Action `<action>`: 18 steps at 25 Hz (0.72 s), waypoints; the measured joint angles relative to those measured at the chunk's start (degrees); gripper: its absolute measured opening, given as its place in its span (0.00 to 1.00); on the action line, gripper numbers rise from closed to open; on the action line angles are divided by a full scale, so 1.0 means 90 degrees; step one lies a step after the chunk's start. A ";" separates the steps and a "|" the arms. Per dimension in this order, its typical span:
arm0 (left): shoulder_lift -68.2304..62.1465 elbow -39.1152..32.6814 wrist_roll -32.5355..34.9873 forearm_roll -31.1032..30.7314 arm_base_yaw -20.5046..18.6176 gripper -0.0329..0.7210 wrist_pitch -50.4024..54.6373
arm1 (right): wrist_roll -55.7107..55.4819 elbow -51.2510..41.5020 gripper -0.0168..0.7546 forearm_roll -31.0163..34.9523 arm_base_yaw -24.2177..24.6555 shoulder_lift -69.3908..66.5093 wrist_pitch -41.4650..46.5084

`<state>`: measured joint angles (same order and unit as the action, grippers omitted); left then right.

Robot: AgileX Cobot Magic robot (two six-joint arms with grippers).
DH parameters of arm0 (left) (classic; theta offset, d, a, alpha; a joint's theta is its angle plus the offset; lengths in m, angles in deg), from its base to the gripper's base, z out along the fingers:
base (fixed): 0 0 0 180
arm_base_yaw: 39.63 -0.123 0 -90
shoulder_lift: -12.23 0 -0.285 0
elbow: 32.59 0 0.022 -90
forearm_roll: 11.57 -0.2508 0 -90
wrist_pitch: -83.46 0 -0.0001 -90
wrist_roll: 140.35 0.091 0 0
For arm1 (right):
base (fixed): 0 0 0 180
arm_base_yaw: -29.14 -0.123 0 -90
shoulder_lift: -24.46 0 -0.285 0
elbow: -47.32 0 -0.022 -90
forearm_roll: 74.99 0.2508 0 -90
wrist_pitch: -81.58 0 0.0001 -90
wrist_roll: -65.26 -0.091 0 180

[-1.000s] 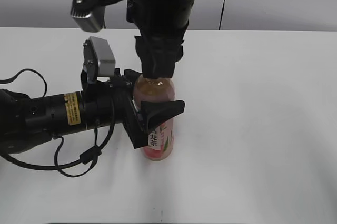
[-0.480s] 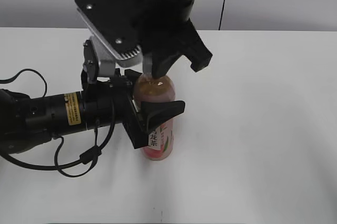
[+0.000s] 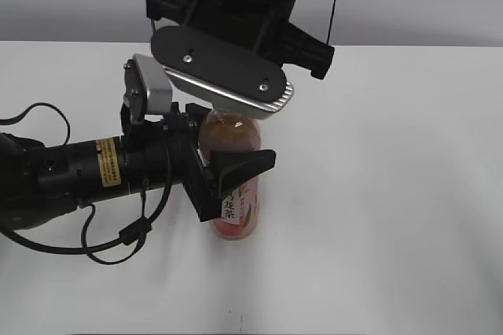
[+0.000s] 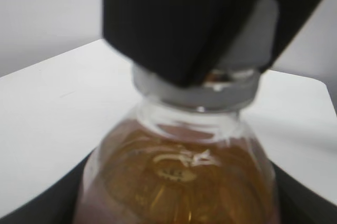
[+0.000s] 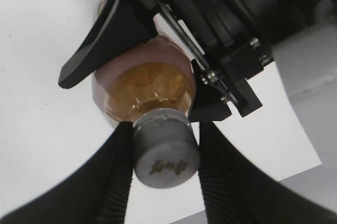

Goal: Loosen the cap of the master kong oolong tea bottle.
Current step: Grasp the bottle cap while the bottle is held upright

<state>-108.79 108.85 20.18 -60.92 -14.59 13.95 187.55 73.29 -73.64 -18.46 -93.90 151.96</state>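
The master kong oolong tea bottle (image 3: 234, 193) stands upright around the middle of the white tabletop (image 3: 393, 193), somewhat toward its near edge. The left gripper (image 3: 228, 176) reaches in from the left edge, its fingers (image 3: 245, 163) clamped around the bottle's body. Above, the right gripper (image 5: 160, 150) comes straight down, its fingers (image 5: 118, 176) pinching both sides of the cap (image 5: 166, 152).

1 bottle (image 3: 233, 193), 1 cap (image 5: 166, 156), 2 tools: left (image 3: 228, 174), right (image 5: 163, 176).
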 joint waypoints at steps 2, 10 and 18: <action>0.0000 0.0000 -0.0005 0.0006 0.0000 0.63 0.0000 | 0.0109 0.0000 0.39 0.0000 0.0000 0.0000 0.0000; 0.0000 0.0000 -0.0020 0.0018 0.0000 0.63 0.0000 | -0.2240 0.0000 0.58 -0.0002 0.0000 0.0000 -0.0013; 0.0000 0.0000 -0.0025 0.0025 0.0000 0.63 0.0000 | -0.5774 0.0000 0.80 0.0024 0.0000 0.0179 -0.0027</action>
<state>-108.79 108.85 19.95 -60.69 -14.59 13.95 135.59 73.29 -73.43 -18.46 -92.29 151.72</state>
